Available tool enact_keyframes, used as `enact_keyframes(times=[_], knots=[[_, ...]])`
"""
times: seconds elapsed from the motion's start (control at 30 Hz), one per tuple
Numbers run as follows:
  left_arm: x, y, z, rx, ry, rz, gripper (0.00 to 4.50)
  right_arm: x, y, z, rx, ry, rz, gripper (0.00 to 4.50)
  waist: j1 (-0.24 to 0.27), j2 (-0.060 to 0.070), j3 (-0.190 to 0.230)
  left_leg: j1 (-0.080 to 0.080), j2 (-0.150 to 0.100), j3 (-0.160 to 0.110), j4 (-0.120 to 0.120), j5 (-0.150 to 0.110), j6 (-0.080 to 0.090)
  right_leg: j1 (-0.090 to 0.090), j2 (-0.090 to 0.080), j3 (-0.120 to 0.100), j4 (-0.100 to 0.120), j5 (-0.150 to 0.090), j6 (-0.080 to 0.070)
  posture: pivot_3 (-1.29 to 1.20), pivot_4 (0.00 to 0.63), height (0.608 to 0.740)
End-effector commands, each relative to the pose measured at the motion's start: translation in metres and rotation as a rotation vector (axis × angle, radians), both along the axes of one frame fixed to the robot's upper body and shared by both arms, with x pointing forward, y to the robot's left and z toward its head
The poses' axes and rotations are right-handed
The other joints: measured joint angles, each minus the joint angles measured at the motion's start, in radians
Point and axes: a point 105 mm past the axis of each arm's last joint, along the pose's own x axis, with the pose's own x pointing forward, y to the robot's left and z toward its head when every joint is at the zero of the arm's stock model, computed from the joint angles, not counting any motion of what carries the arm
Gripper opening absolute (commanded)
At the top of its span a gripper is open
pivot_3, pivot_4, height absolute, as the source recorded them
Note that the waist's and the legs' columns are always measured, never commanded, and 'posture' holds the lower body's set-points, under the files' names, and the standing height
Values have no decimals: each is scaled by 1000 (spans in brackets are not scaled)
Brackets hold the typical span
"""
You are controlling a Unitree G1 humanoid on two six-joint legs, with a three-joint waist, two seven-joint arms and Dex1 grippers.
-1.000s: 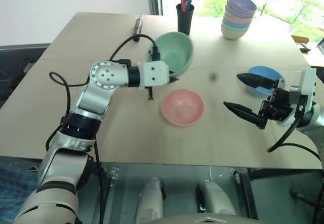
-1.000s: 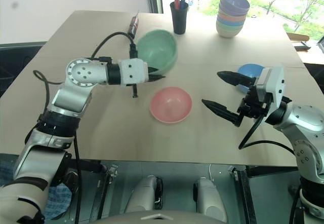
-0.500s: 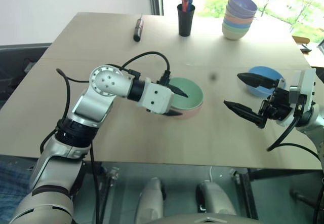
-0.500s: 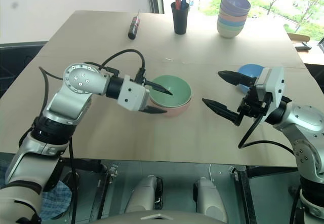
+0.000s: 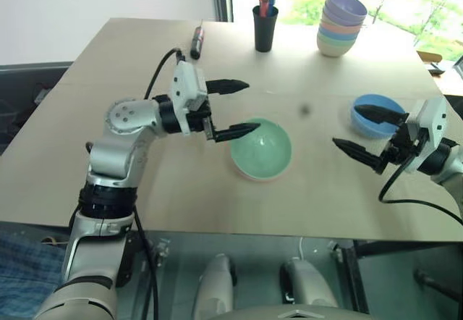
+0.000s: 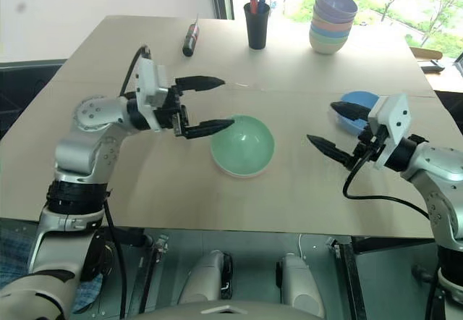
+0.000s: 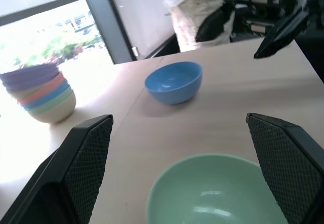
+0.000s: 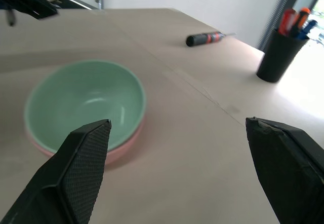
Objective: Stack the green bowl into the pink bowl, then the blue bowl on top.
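Green bowl (image 5: pixel 261 147) is seated inside the pink bowl (image 8: pixel 123 150), of which only a rim is seen beneath it, near the middle of the counter (image 5: pixel 181 190); blue bowl (image 5: pixel 377 115) is found upright on the counter, well apart toward the right; left gripper (image 5: pixel 237 108) is held just beside the green bowl, clear of it, fingers apart and empty; right gripper (image 5: pixel 367 133) is raised on the near side of the blue bowl, fingers spread wide, neither over the bowl, nothing clamped; pen cup (image 5: pixel 265 26), pastel bowl stack (image 5: pixel 341 22) and a screwdriver (image 5: pixel 196 40) are noted along the far edge.
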Motion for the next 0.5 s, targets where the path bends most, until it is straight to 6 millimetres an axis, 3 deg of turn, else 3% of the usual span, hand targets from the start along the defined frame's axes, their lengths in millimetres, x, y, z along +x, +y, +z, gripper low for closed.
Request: enact_keyframes(times=[0.03, 0.23, 0.37, 0.5], knots=[[-15, 4, 12, -101, 4, -21, 4452, 20, -27, 4, -103, -36, -140, 4500, 0, 0, 0, 0, 0, 0, 0, 0, 0, 0, 0, 0, 0, 0, 0, 0, 150, 740], [-28, 5, 10, -213, 42, -22, 4452, 50, -63, -14, -331, 43, -278, 4500, 2, 0, 0, 0, 0, -1, 0, 0, 0, 0, 0, -1, 0, 0, 0, 0, 150, 740], [-37, 6, 6, -257, 44, -52, 4452, 67, -66, -23, -397, 102, -255, 4500, -6, 1, 0, 0, 0, 1, 0, 0, 0, 0, 0, 1, 0, 0, 0, 0, 150, 740], [-42, 7, 5, -280, 37, -58, 4452, 84, -69, -47, -417, 231, -254, 4500, -17, 1, 0, 0, 0, 0, 0, 0, 0, 0, 0, 0, 0, 0, 0, 0, 150, 740]])
